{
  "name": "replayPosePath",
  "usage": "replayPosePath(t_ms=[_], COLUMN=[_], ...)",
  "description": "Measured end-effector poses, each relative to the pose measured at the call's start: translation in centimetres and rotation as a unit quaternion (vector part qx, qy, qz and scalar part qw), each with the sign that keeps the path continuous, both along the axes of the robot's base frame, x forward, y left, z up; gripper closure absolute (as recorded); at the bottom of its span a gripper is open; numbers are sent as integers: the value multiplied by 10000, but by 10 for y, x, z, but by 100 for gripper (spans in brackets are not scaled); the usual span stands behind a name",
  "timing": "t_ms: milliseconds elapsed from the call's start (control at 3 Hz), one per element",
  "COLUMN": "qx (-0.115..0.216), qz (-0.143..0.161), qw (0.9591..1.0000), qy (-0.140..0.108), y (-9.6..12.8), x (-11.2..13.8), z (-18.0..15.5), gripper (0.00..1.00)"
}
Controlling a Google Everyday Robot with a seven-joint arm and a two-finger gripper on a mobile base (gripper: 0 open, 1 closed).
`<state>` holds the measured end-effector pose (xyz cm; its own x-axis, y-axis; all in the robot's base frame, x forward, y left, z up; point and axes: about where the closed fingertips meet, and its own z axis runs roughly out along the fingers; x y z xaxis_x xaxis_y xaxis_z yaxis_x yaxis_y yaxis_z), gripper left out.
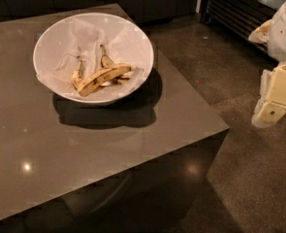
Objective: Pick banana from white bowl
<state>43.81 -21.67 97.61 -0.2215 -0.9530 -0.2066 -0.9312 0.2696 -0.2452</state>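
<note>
Camera view: one long banana [103, 76] lies in the one paper-lined white bowl [41, 45], two shorter bananas [105, 59] just behind it. The bowl sits on a grey table [133, 144]. The gripper [276, 98] is at far right, off the table and well apart; it is open.

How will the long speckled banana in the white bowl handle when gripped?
Heavy brown speckling suggests the long yellow banana is soft, easily bruised. On crumpled white paper beside shorter bananas, it may slide. The gripper hangs right of the grey table.
</note>
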Motion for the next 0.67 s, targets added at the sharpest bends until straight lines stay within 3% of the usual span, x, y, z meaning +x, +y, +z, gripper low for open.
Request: replayPosePath(t_ms=[333, 667], qx=[-1, -264], qz=[0, 45], qw=[10000, 9995], qy=[1, 138], y=[0, 15], x=[0, 17], z=[0, 6], gripper=[0, 0])
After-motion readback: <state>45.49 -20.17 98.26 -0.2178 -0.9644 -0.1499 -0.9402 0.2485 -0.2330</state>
